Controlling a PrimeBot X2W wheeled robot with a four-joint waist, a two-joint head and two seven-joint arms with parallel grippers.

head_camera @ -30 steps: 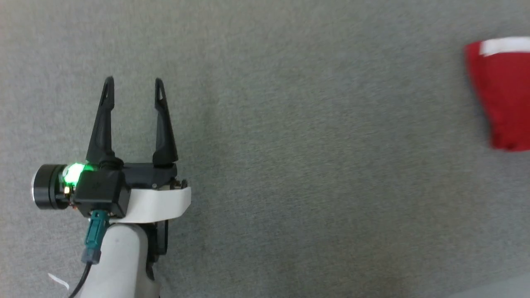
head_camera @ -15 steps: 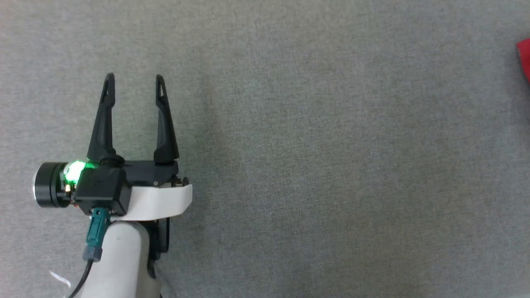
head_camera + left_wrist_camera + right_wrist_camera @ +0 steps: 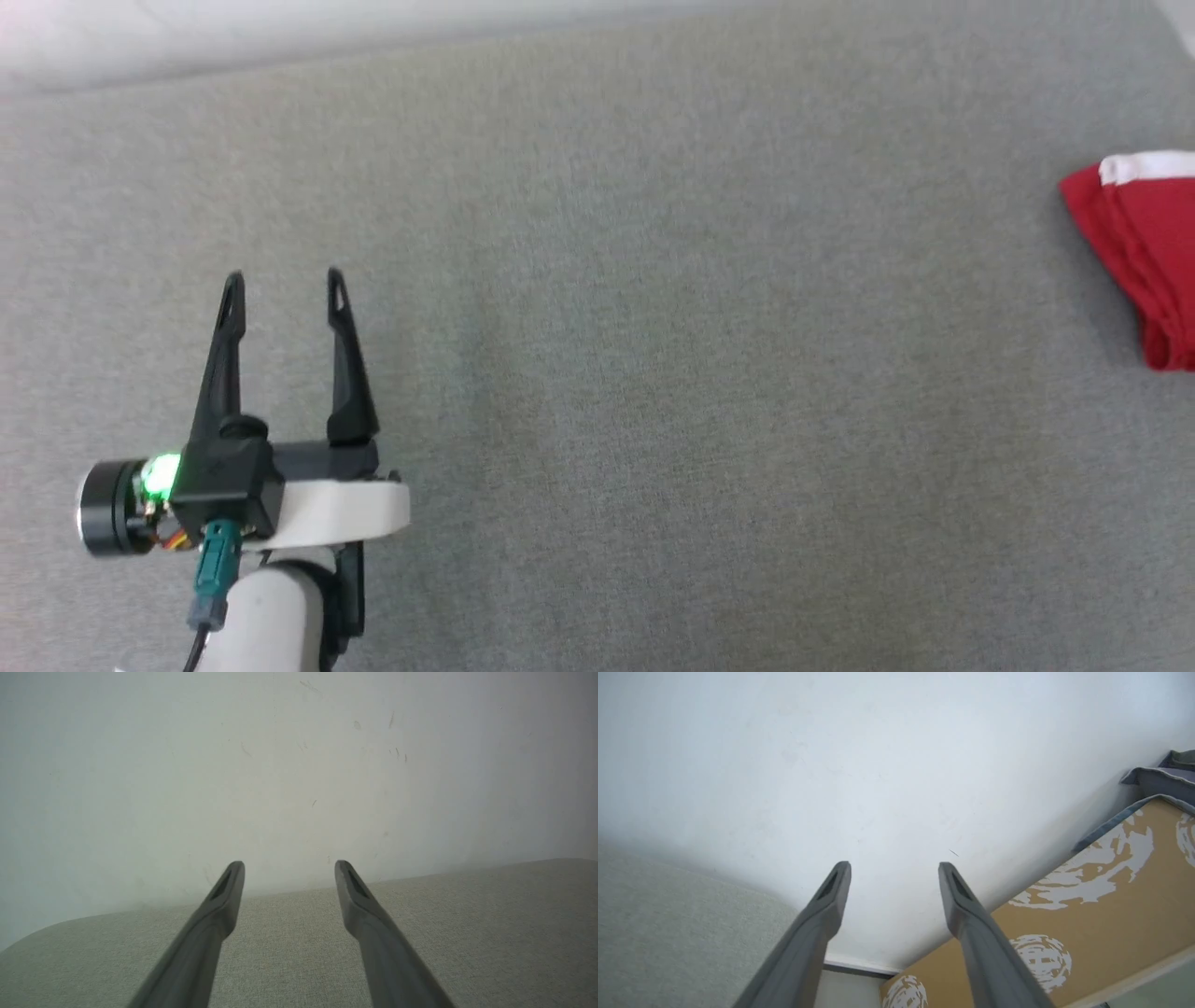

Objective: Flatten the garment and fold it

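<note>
Since half a second ago the whole head view has shifted, so the camera has moved rather than the things. A pale wall strip [image 3: 280, 37] now runs along the top of the frame, and far more of the red shiny shorts with a white stripe [image 3: 1144, 261] shows at the right edge.

In the head view, the left hand [image 3: 285, 276] sits at the lower left over a bare grey woven-cloth surface [image 3: 653, 373], its two dark fingers apart and holding nothing. The shorts lie on that surface, well apart from it and cut off by the frame. Their near edge shows stacked layers, so they look at least partly folded. An idle, parted hand parked this far away suits a pause between steps.

In the left wrist view, the left hand [image 3: 289, 865] is again spread and empty, pointing low across the grey cloth toward a scuffed white wall [image 3: 280, 765]. This view adds that the surface ends at a rounded edge close to that wall.

In the right wrist view, the right hand [image 3: 894, 866] has its fingers apart with nothing between them. It is aimed past the grey surface's edge at the wall. A tan board with white swirl prints [image 3: 1111, 896] and a grey-blue cushion edge [image 3: 1153, 781] lie to the right.
</note>
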